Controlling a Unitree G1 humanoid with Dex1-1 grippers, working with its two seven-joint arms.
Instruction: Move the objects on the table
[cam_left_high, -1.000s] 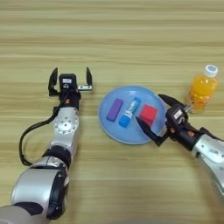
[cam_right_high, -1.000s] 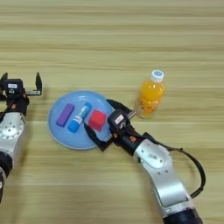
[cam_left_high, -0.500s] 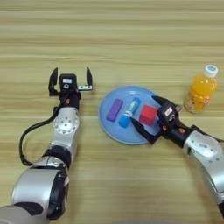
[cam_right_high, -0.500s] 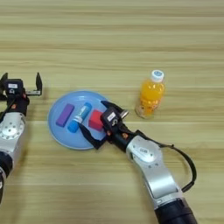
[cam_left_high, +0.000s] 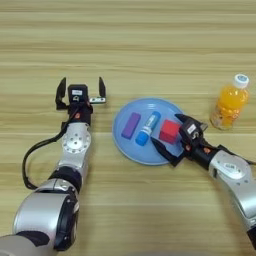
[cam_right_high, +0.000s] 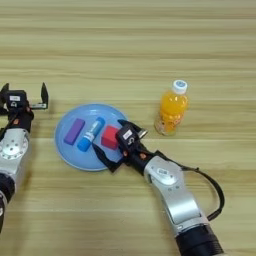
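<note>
A blue plate lies on the table and holds three objects: a flat purple block, a blue tube with a white band and a small red cube. My right gripper reaches in from the right and is open. One black finger lies along the cube's far side and the other along its near side. An orange-drink bottle with a white cap stands upright to the right of the plate. My left gripper hangs open above the table left of the plate, holding nothing.
A black cable loops beside my left arm at the near left. Another cable loops beside my right forearm. Bare wood lies beyond the plate and the bottle.
My right gripper has come down and now has its open fingers on either side of the red cube. The cube, the other objects and the left arm have stayed put.
</note>
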